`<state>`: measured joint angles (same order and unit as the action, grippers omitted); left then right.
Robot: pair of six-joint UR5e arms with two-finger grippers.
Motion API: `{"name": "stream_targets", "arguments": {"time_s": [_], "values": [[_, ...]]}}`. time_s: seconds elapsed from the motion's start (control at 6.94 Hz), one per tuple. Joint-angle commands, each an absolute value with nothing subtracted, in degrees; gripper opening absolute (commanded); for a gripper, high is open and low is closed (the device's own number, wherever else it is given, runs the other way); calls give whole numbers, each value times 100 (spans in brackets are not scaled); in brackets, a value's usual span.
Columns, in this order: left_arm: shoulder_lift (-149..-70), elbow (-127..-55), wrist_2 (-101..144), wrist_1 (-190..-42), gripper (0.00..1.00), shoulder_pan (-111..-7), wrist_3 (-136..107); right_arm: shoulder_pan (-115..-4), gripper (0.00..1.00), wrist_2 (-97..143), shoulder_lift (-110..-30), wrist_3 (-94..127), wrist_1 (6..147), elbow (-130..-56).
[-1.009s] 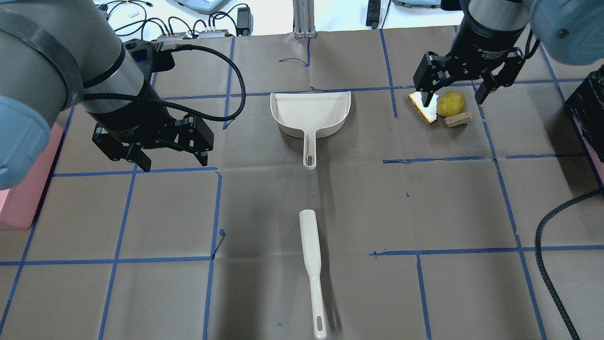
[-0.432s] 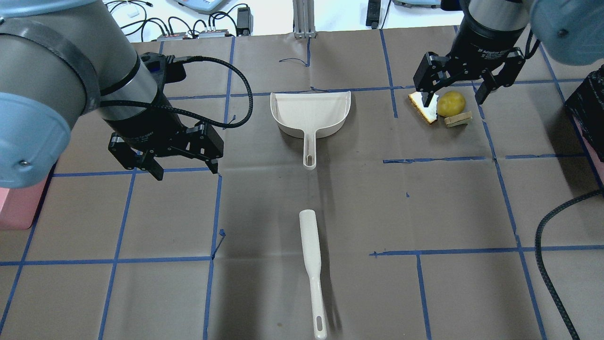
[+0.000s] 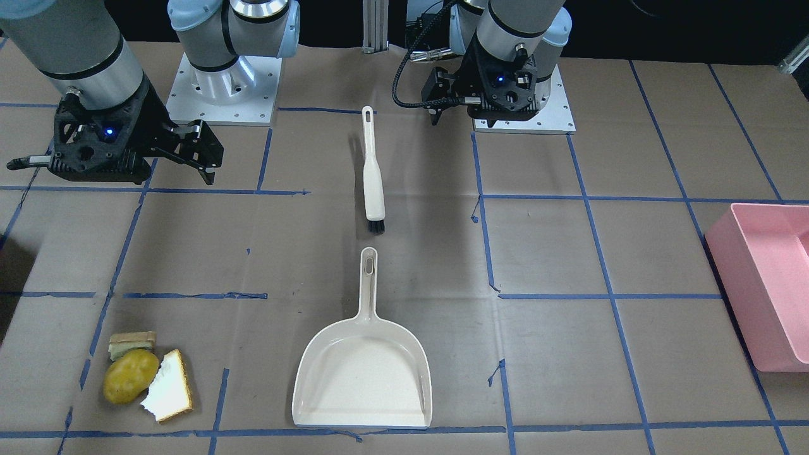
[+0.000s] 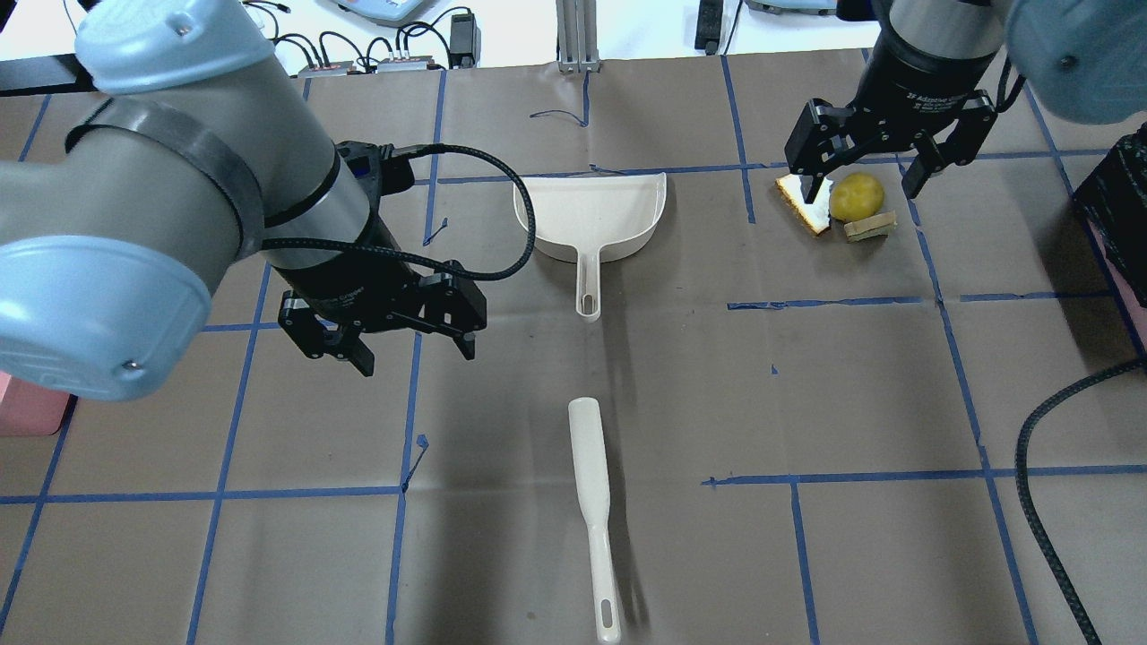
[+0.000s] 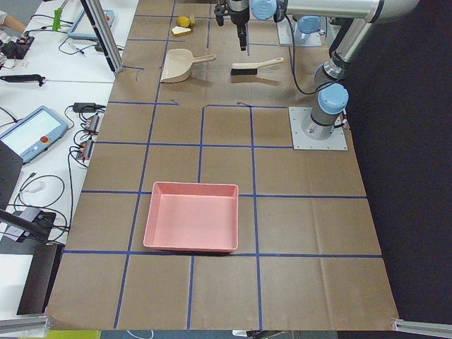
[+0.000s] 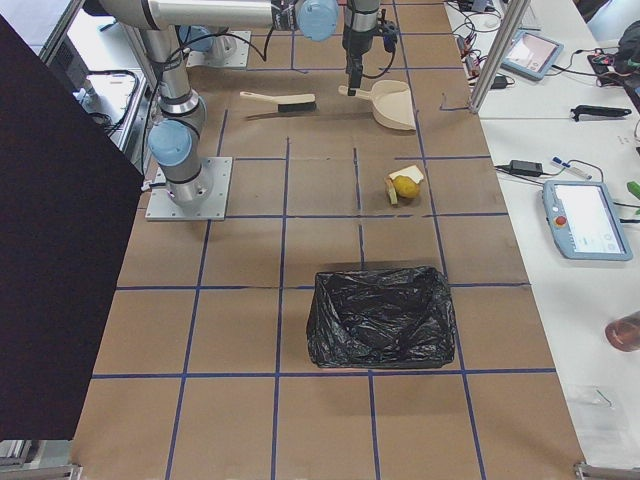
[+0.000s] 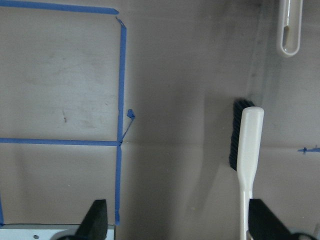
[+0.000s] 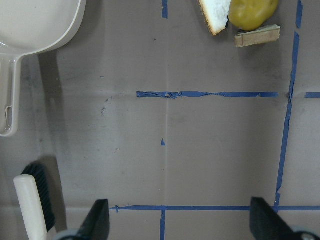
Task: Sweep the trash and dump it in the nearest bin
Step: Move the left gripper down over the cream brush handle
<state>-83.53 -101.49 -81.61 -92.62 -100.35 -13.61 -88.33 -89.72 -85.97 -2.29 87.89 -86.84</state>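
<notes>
The trash lies together at the table's far right: a yellow-brown potato lump, a bitten white bread slice and a small sandwich chunk. A white dustpan lies mid-table with its handle pointing at a white brush nearer the robot. My left gripper is open and empty, left of the gap between dustpan and brush; its wrist view shows the brush. My right gripper is open and empty, held high, nearer me than the trash, with the potato at the top of its wrist view.
A pink bin stands at the table's end on my left. A bin lined with a black bag stands at the end on my right, closer to the trash. A black cable hangs at the near right.
My left arm has moved right and a little nearer, towards the gap between dustpan and brush. The right arm, the trash, the dustpan and the brush have not moved.
</notes>
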Motion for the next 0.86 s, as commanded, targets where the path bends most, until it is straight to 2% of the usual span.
{"name": "stream_targets", "arguments": {"time_s": [0.0,0.29,0.72], "values": [[-8506,-10431,-8148,-8757,100,-10440,-1685,-8833,100,-8974,-8596,-229,8789,-8684],[-8631,-10739,-8217,-8326,100,-10913,-2675,-8833,100,-8974,-8604,-229,8789,-8684],[-8927,-11267,-8306,-7518,100,-11529,-2935,-8833,100,-8974,-8604,-229,8789,-8684]]}}
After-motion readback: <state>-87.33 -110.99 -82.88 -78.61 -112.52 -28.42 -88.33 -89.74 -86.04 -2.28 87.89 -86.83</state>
